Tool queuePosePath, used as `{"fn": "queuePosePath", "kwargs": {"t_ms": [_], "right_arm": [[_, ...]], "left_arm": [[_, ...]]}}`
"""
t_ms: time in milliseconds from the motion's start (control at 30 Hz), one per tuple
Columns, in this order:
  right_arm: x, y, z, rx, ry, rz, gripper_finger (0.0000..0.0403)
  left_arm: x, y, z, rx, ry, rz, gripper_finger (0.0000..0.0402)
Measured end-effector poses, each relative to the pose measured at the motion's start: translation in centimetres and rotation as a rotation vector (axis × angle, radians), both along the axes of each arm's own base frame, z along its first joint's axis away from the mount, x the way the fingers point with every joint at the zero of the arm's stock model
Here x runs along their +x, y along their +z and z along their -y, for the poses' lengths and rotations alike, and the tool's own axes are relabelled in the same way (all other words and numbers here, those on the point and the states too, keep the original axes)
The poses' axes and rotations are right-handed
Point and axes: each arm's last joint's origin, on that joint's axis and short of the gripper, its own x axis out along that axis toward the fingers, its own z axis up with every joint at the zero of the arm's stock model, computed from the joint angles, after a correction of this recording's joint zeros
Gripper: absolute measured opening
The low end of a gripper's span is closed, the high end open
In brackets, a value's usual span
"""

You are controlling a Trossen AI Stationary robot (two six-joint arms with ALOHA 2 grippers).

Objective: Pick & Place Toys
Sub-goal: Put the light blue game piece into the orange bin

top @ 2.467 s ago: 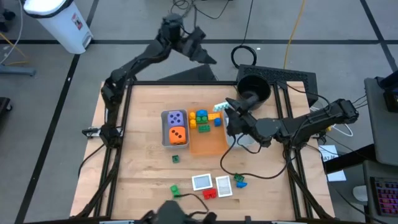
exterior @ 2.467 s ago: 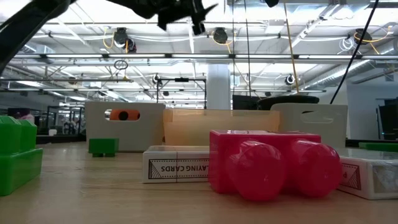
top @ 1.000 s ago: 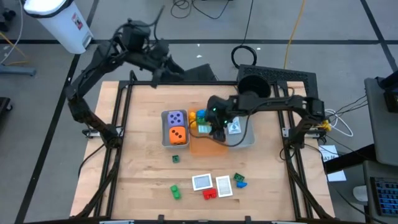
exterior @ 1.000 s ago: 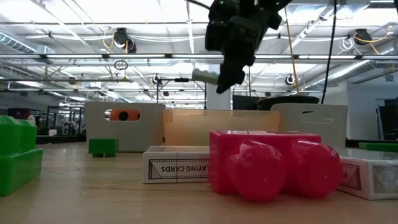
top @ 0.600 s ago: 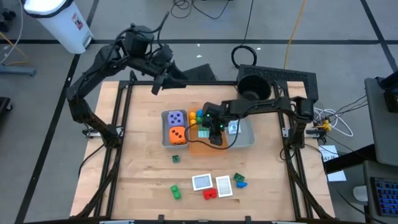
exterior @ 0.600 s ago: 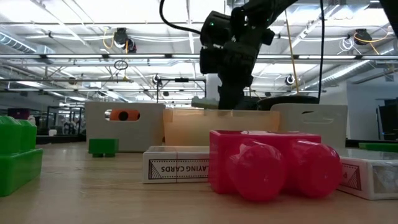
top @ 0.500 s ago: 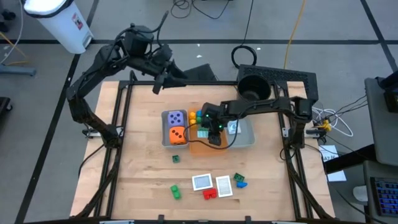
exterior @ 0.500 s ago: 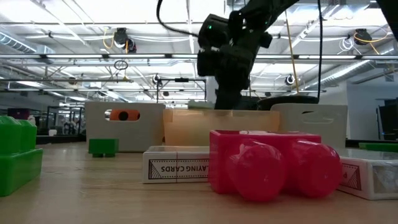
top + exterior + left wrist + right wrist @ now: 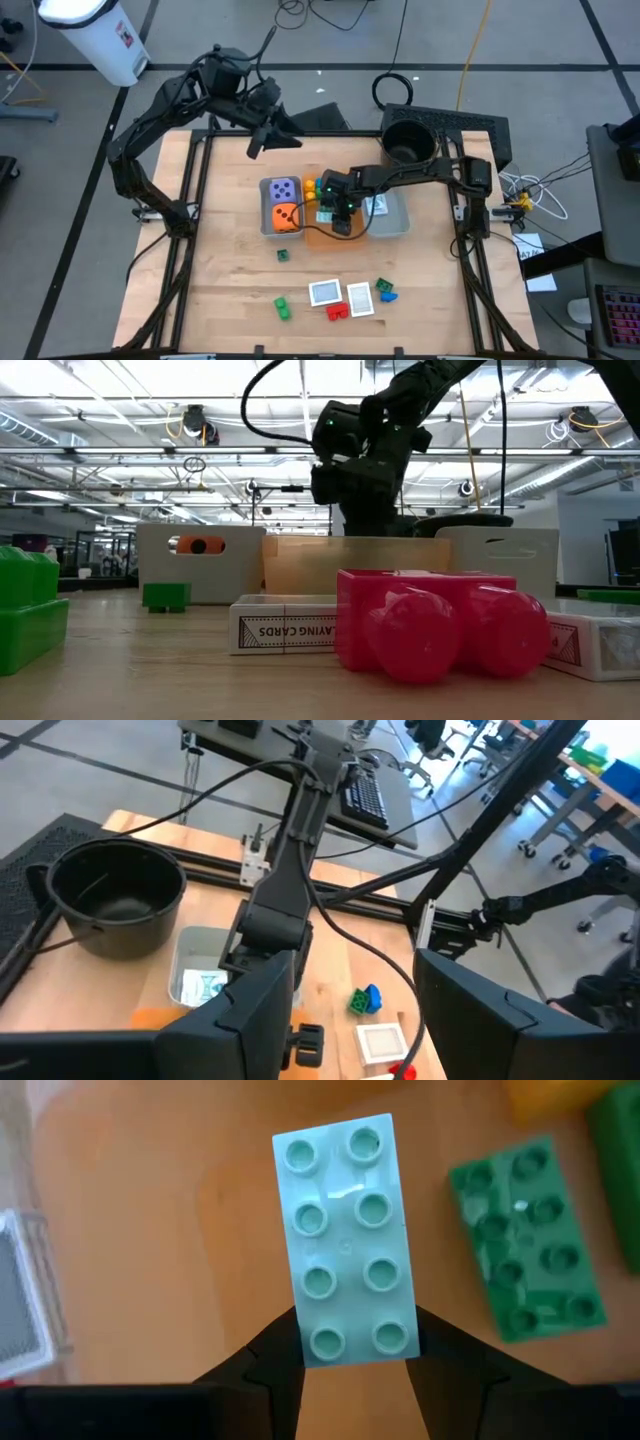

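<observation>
The right gripper [image 9: 338, 212], poised out near the black bucket [image 9: 408, 142] moments earlier, has swung in and come down over the orange tray [image 9: 340, 236] at the middle of the table [image 9: 220, 270], while the left gripper [image 9: 268, 122] has drifted from beyond the far edge to hang above the table's far left corner. The right fingers [image 9: 270, 1370] are clamped on the sides of a pale green brick [image 9: 347, 1240], studs up, its lower end pinched between them (the wrist view shows the orange floor close beneath it). It is held low over a bare patch just beside a green brick [image 9: 527, 1245] already lying in the tray, which suggests a release here so the bricks collect together. The left gripper's fingers [image 9: 240, 1020] stand apart and carry nothing; that arm appears to be waiting clear of the work. The purple die [image 9: 284, 187] and orange die [image 9: 286, 215] sit in the grey tray [image 9: 266, 210] alongside; a red brick [image 9: 338, 311], two cards and more small bricks lie on the near table, not yet gathered.
</observation>
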Motion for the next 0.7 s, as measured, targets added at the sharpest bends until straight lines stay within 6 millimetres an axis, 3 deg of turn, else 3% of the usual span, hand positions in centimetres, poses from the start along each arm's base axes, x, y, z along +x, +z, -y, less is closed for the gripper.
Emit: {"fn": "queuePosePath", "kwargs": {"t_ms": [167, 700], "right_arm": [[-0.09, -0.05, 0.34, -0.021, -0.042, -0.017, 0.0141], [-0.32, -0.24, 0.12, -0.039, 0.071, -0.020, 0.0141]], "left_arm": [[0.20, -0.03, 0.39, 0.014, 0.013, -0.007, 0.0211], [0.21, -0.03, 0.39, 0.015, 0.018, -0.008, 0.0211]]}}
